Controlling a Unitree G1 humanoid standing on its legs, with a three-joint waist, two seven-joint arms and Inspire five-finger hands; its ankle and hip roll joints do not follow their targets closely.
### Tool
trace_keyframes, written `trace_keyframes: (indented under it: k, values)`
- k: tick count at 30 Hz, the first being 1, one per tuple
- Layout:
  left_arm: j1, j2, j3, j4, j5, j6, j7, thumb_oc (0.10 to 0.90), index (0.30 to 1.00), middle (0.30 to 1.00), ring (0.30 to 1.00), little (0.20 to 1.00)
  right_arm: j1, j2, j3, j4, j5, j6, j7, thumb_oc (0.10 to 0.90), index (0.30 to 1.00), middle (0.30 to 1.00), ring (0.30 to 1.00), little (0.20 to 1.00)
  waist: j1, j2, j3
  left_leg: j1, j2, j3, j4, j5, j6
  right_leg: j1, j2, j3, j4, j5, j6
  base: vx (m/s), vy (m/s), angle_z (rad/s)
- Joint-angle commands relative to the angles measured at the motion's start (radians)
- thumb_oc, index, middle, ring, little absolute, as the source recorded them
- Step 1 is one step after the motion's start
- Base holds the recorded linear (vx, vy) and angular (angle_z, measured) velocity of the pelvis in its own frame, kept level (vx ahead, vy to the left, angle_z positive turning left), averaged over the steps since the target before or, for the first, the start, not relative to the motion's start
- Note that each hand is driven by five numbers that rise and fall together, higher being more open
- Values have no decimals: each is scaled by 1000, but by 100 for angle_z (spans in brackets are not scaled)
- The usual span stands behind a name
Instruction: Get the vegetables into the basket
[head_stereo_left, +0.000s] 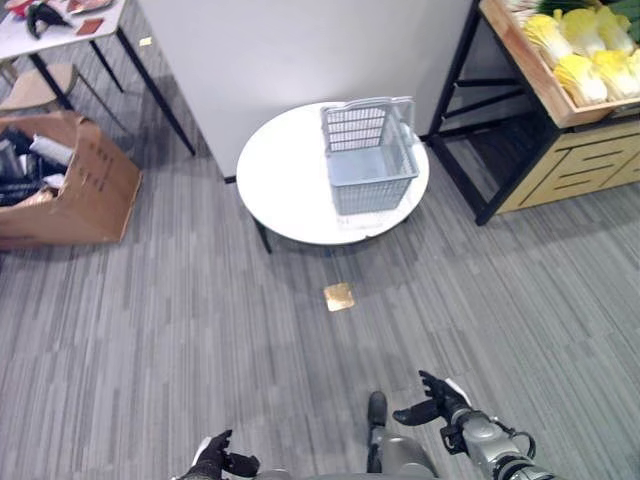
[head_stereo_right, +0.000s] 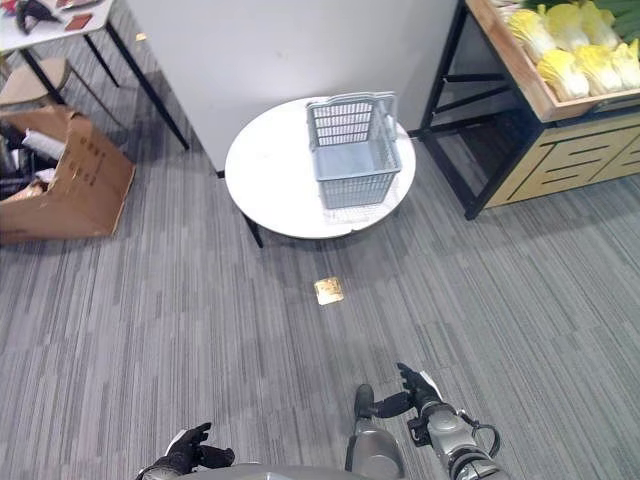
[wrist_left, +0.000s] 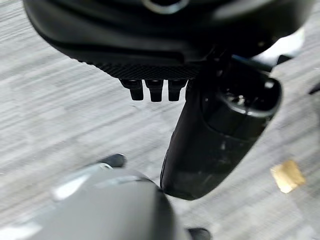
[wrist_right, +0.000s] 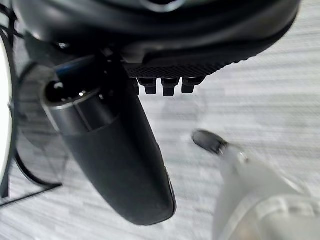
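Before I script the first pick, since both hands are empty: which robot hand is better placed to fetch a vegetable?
Probably the right robot hand: the yellow-green cabbages lie in the wooden crate at far right, on its side. The left robot hand hangs low at left, farther off. Both are open.

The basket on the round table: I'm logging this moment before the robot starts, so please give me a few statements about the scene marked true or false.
1. The grey basket stands on the round white table. True.
2. The basket already holds vegetables. False: it is empty.
3. The yellow-green cabbages lie on the wooden shelf to the right of the table. True.
4. The right robot hand holds a cabbage. False: it is open and holds nothing, low over the carpet.
5. The left robot hand rests on the table. False: it is down near the robot, far from the table.
6. A cardboard box sits on the floor to the left. True.
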Motion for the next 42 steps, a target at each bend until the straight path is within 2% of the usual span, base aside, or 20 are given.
trace_keyframes:
  k: [1, 2, 5, 7, 8, 10, 15, 20, 22, 24, 25, 26, 27, 29, 30, 33, 35, 38, 40, 42]
  values:
    - [-20, 5, -31, -21, -17, -9, 6, 900, 1000, 1000, 1000, 1000, 27, -37, 3, 31, 13, -21, -11, 900, 1000, 1000, 1000, 1000, -7, -30, 38, -32, -2, 12, -44, 46, 40, 18, -78, 31, 82, -76, 116, 166, -264, 35]
    - [-26, 4, -40, -35, -24, -10, 4, 900, 1000, 1000, 1000, 1000, 38, -42, -8, 48, 15, -16, -14, 900, 1000, 1000, 1000, 1000, -6, -30, 40, -55, -4, 13, -14, 76, 43, 45, -70, 25, 78, -97, 104, 221, -234, 39]
    - [-30, 2, -50, -40, -20, -9, 10, 900, 1000, 1000, 1000, 1000, 53, -45, -16, 87, 1, -7, -20, 900, 1000, 1000, 1000, 1000, 9, -41, 42, -158, -44, 34, -134, 17, 78, 99, -69, 36, 47, -118, 113, 262, -109, 27]
    - [-27, 3, -50, -37, -21, -11, 14, 900, 1000, 1000, 1000, 1000, 59, -43, -18, 93, -4, -6, -22, 900, 1000, 1000, 1000, 1000, 19, -45, 44, -191, -42, 44, -183, 12, 80, 118, -70, 49, 36, -129, 119, 254, 8, -11]
    - [-24, 2, -47, -37, -28, -12, 19, 900, 1000, 1000, 1000, 1000, 63, -40, -18, 95, -5, -6, -26, 900, 1000, 1000, 1000, 1000, 32, -42, 47, -228, -30, 43, -234, 54, 74, 146, -63, 67, 27, -142, 120, 235, 59, -54]
    - [-12, 6, -34, -30, -26, -14, 18, 900, 1000, 1000, 1000, 1000, 70, -34, -20, 100, -12, -9, -25, 900, 1000, 1000, 1000, 1000, 50, -31, 46, -250, -18, 28, -297, 111, 58, 190, -45, 104, 24, -168, 120, 401, 133, -61]
    - [-4, 12, -31, -17, -8, -10, 15, 900, 1000, 1000, 1000, 1000, 76, -15, -19, 100, -21, -8, -21, 900, 1000, 1000, 1000, 1000, 54, -41, 27, -212, -22, 76, -304, 86, 81, 223, -62, 139, 41, -198, 133, 241, 179, -70]
    - [-17, 34, -30, -21, 7, -13, 16, 900, 1000, 1000, 1000, 1000, 66, 11, -4, 95, -36, -4, -12, 900, 1000, 1000, 1000, 1000, 58, -83, 18, -224, -68, 126, -214, -11, 132, 209, -130, 181, 55, -159, 180, 165, 233, -13]
    - [-21, 47, -24, -23, 9, -11, 17, 900, 1000, 1000, 1000, 1000, 56, 21, 2, 81, -34, -5, -13, 900, 1000, 1000, 1000, 1000, 62, -101, 17, -229, -88, 142, -207, -35, 150, 177, -152, 203, 73, -101, 201, 108, 226, -13]
    - [-24, 56, -33, -31, 16, -12, 12, 900, 1000, 1000, 1000, 1000, 45, 24, 8, 69, -33, -5, -15, 900, 1000, 1000, 1000, 1000, 64, -110, 17, -219, -107, 149, -219, -50, 167, 147, -162, 225, 101, -51, 213, 126, 270, -17]
    - [-28, 62, -41, -37, 25, -14, 4, 900, 1000, 1000, 1000, 1000, 31, 26, 10, 63, -33, -5, -16, 900, 1000, 1000, 1000, 1000, 63, -110, 23, -190, -125, 160, -244, -63, 188, 112, -162, 230, 181, -6, 222, 143, 319, -33]
    - [-28, 65, -44, -40, 24, -15, 2, 900, 1000, 1000, 1000, 1000, 28, 25, 12, 62, -31, -6, -17, 900, 1000, 1000, 1000, 1000, 61, -106, 27, -179, -128, 159, -251, -66, 195, 96, -155, 237, 224, 3, 219, 183, 330, -39]
    - [-36, 73, -43, -42, 19, -14, 2, 900, 1000, 1000, 1000, 1000, 17, 30, 13, 49, -24, -9, -23, 900, 1000, 1000, 1000, 1000, 58, -100, 36, -134, -131, 170, -276, -78, 199, 44, -168, 183, 265, 17, 215, 187, 122, -48]
    - [-44, 80, -32, -32, 9, -14, 3, 900, 1000, 1000, 1000, 1000, 7, 36, 18, 42, -20, -10, -22, 900, 1000, 1000, 1000, 1000, 48, -101, 40, -96, -120, 161, -281, -95, 182, 8, -189, 137, 141, 15, 218, 271, -74, -15]
    - [-45, 83, -27, -23, 12, -14, 6, 900, 1000, 1000, 1000, 1000, 5, 38, 21, 32, -19, -11, -22, 900, 1000, 1000, 1000, 1000, 42, -108, 44, -80, -114, 148, -269, -107, 171, -13, -209, 148, 85, 40, 229, 232, -178, 20]
    - [-35, 81, -19, -5, 22, -14, 0, 900, 1000, 1000, 1000, 1000, 10, 42, 20, 22, -10, -13, -17, 900, 1000, 1000, 1000, 1000, 24, -119, 46, -31, -99, 110, -250, -138, 146, -28, -205, 197, 40, 60, 239, 267, -312, 90]
    - [-23, 77, -7, 1, 14, -12, -2, 900, 1000, 1000, 1000, 1000, 22, 40, 22, 29, -11, -11, -10, 900, 1000, 1000, 1000, 1000, 29, -116, 35, -22, -80, 87, -237, -143, 131, -13, -184, 186, 50, 19, 225, 104, -256, 71]
    - [-2, 58, 12, 11, -17, -10, -2, 900, 1000, 1000, 1000, 1000, 39, 13, 15, 57, -19, -10, -7, 900, 1000, 1000, 1000, 1000, 40, -82, 11, -30, -20, 44, -247, -81, 88, 36, -129, 128, 38, -36, 188, 86, -365, 29]
    - [-1, 53, 11, 10, -20, -9, -3, 900, 1000, 1000, 1000, 1000, 40, 5, 13, 58, -18, -11, -10, 900, 1000, 1000, 1000, 1000, 41, -75, 10, -35, -10, 35, -243, -63, 79, 45, -119, 116, 34, -44, 181, 24, -209, 31]
    - [-8, 33, -20, -5, -16, -10, -6, 900, 1000, 1000, 1000, 1000, 49, -25, -12, 77, -12, -12, -24, 900, 1000, 1000, 1000, 1000, 35, -59, 13, -63, 9, 33, -239, -5, 60, 85, -109, 62, 13, -62, 166, -7, -279, 36]
